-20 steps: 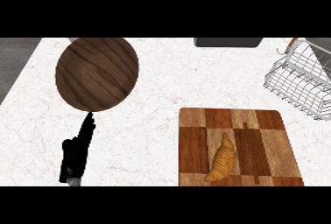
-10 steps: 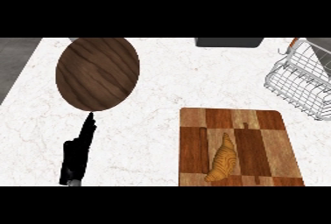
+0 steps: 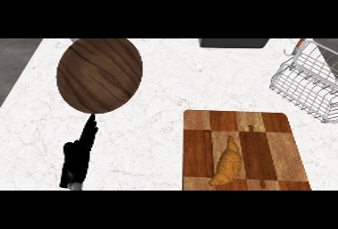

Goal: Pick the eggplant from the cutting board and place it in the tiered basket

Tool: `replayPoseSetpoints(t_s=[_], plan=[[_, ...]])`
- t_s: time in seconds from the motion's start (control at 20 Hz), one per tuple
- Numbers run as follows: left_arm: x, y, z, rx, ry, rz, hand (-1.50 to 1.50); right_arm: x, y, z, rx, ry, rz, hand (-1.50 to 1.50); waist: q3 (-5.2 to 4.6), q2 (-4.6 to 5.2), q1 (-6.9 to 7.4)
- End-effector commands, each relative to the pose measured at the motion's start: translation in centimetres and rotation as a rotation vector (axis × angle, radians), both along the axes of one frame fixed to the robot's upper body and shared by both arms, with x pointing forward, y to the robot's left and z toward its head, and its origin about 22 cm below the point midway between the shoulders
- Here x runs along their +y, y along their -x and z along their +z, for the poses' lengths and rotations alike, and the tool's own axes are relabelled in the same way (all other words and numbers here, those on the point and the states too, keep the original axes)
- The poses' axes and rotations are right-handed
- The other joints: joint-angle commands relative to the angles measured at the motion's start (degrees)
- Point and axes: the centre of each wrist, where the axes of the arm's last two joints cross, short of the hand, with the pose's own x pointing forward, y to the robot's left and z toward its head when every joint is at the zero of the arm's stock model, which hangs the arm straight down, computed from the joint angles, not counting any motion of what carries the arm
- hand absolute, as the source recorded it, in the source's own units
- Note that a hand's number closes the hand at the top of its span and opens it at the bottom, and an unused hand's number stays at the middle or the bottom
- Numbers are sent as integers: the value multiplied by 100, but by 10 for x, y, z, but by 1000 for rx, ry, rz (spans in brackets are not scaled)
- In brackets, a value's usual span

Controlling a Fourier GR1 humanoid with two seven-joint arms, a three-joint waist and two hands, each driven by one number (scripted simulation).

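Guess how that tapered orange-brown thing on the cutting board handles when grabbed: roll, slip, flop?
The orange-brown piece lies flat on the cutting board. Its tapered, curved shape suggests it would pivot rather than roll straight. It looks solid, so probably stiff. The narrow tip may slide out of a hand; its thicker lower end seems the safer place to grasp.

Only one robot hand (image 3: 78,156) in view, at lower left: matte black throughout, long and narrow, tapering to slim dark fingers (image 3: 90,125). Short stub of pale grey forearm (image 3: 74,186) below the wrist. No visible markings, cables or screws.
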Motion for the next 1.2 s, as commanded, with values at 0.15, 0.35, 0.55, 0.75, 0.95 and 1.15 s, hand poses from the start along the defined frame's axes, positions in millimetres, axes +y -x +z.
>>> replayPoseSetpoints(t_s=[0.15,0.35,0.55,0.75,0.95,1.15], plan=[[13,7,-6,11,16,-9,0,-9,-7,-20,-91,-339,36,-150,1,-12,-30],[-5,-5,-5,0,9,26,0,3,-15,-44,-199,-449,44,-150,0,-12,-59],[3,2,-8,5,-3,1,0,-5,-18,-29,-336,-544,28,-150,1,-2,-17],[15,0,-2,1,0,22,0,-32,8,-12,-516,-471,-58,-150,-4,-44,-136],[19,8,-6,13,19,35,0,-77,42,13,-606,-424,-262,-150,-3,-38,-133],[5,18,-17,21,20,40,0,-123,95,32,-654,-427,-377,-150,-4,-55,-227]])
